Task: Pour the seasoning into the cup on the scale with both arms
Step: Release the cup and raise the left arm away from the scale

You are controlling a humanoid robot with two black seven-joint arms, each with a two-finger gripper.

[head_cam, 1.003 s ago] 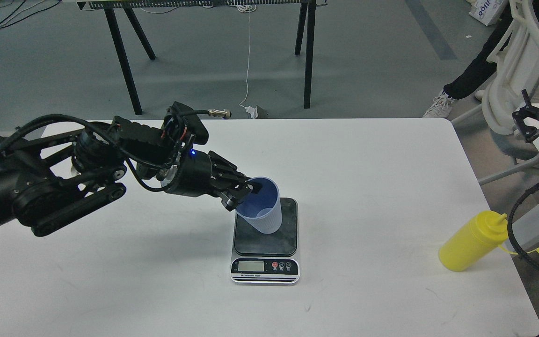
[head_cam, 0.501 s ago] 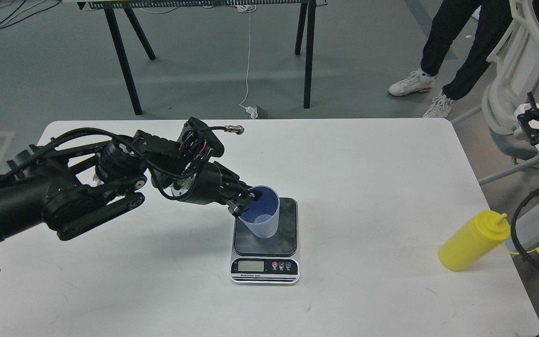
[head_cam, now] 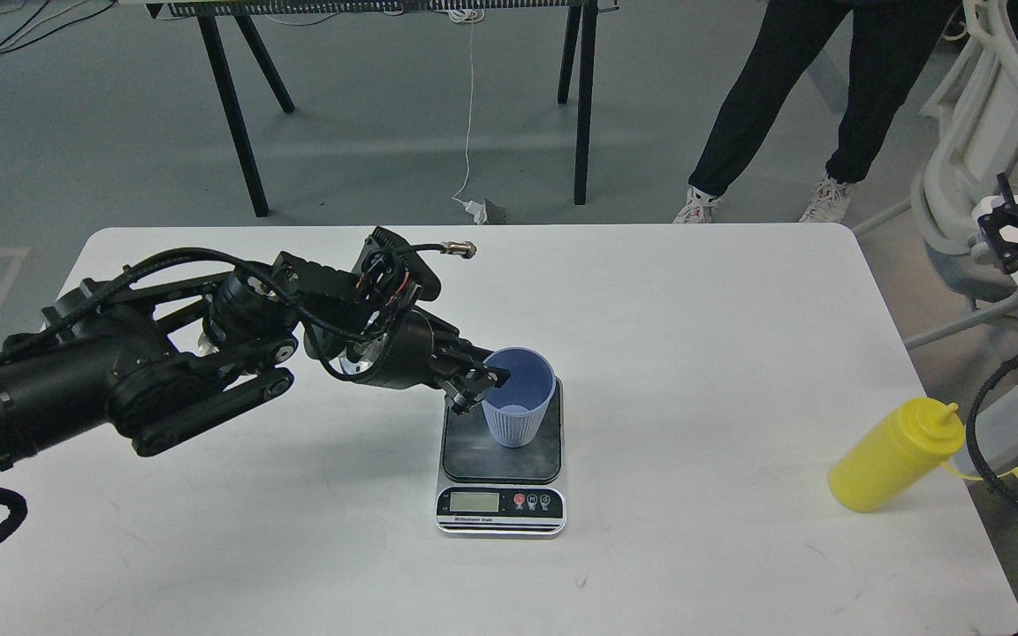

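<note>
The pale blue cup [head_cam: 520, 413] stands upright on the dark platform of the scale [head_cam: 500, 459], at its back half. My left gripper [head_cam: 479, 385] comes in from the left and is partly open at the cup's left rim, one finger inside and one outside. The yellow seasoning bottle [head_cam: 891, 457] stands upright at the table's right edge, its tethered cap hanging off to the right. My right arm shows only at the right edge, off the table; its dark claw end [head_cam: 1002, 231] is too small to read.
The white table [head_cam: 695, 336] carries only the scale and the bottle. A person's legs [head_cam: 792, 97] stand just behind the table's far right. A white chair [head_cam: 977, 132] and black cables [head_cam: 982, 415] are at the right.
My left gripper moved right and down, turning the tilted cup upright onto the scale platform. A person walked in from the right behind the table. The bottle has not moved.
</note>
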